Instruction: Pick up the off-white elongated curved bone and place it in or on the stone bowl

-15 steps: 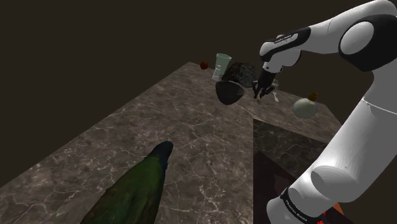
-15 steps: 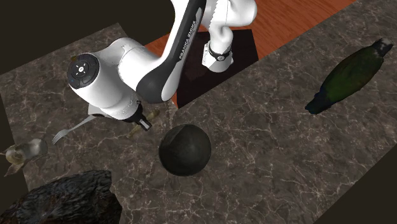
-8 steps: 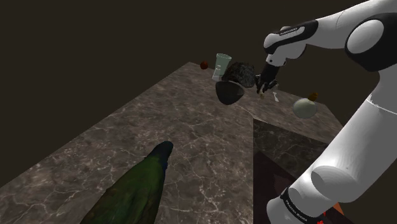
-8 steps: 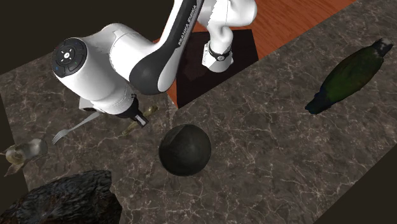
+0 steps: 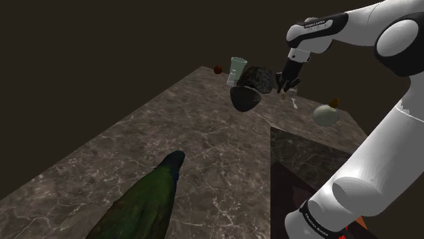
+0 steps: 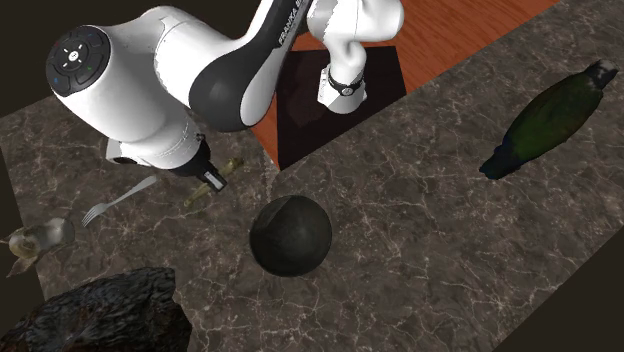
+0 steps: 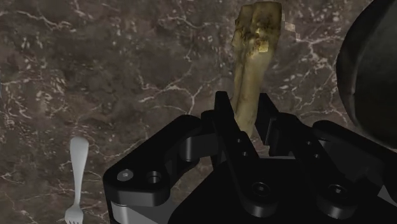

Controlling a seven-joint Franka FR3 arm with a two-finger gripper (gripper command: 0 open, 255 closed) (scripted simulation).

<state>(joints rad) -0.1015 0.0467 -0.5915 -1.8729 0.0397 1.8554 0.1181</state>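
**Bone gripped, bowl close by**

The black tool (image 7: 248,124) was clenched around the middle of the yellowish, long curved bone (image 7: 256,54), apparently just clear of the dark marbled desk (image 7: 95,76). The move would go best kept level, with a low release over the dark round stone bowl (image 6: 290,236) nearby, which looked empty

Dark marble worktop (image 5: 170,129) with pale veins. Long green feathery thing (image 5: 146,204) lies at the end nearest the shoulder camera. Toward the far end: dark round bowl (image 5: 244,98), black rock (image 5: 258,77), glass (image 5: 237,68), small red thing (image 5: 217,69) at the corner. Fork (image 6: 115,200) and pale round pot (image 5: 325,114) sit near the stand-side edge.
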